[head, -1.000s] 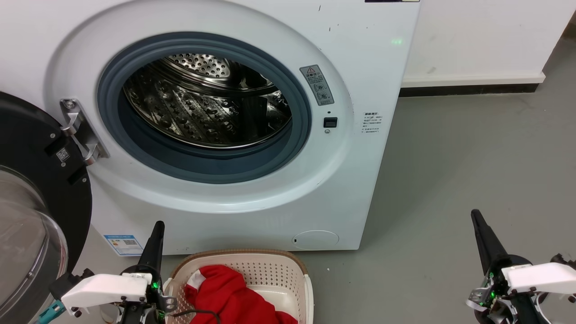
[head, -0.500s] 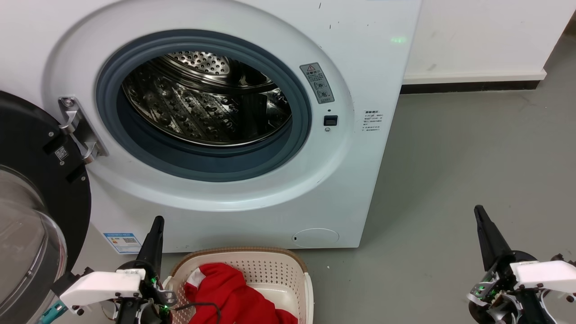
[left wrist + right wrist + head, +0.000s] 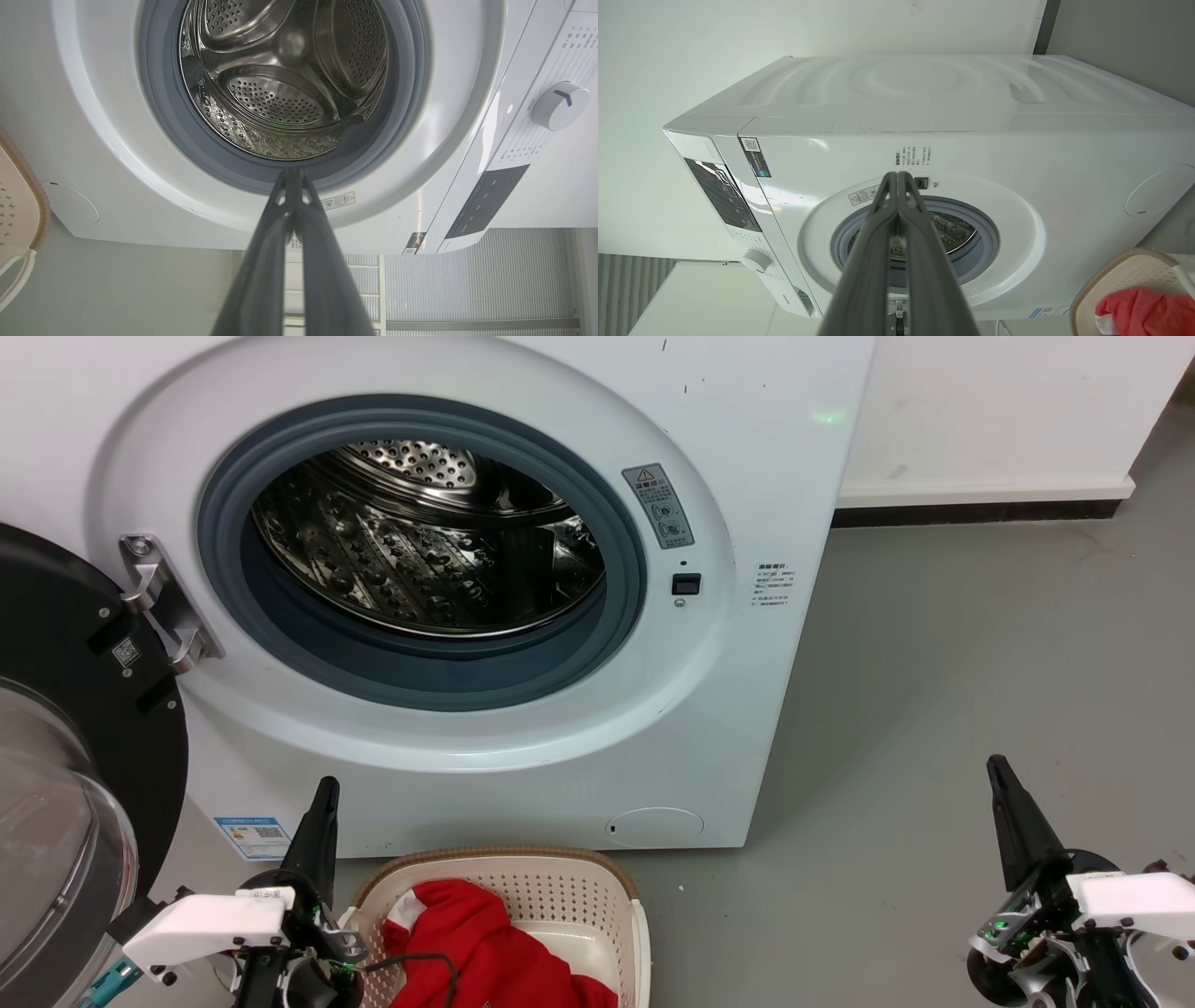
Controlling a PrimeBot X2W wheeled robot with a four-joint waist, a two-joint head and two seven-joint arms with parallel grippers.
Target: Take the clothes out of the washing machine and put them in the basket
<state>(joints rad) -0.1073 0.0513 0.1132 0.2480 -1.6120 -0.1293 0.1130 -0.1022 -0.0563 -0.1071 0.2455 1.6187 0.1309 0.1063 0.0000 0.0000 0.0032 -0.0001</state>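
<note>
Grey floor point(image 3: 934, 728) before the open washing machine point(image 3: 747, 476). Head view: the basket point(image 3: 597, 868) sits just below the port point(image 3: 420, 686), presumably for short transfers, with red clothes point(image 3: 485, 943) inside. Left wrist view: left gripper point(image 3: 293, 173) clenched, empty, facing a bare-looking drum point(image 3: 280, 98). Right wrist view: right gripper point(image 3: 899, 176) likewise.

White front-loading washing machine point(image 3: 766, 476), black-framed glass door point(image 3: 56, 756) swung open at left, perforated steel drum point(image 3: 420, 551) exposed. Cream perforated basket point(image 3: 523, 859) just before it holds crumpled red clothes point(image 3: 485, 952) with white trim.
</note>
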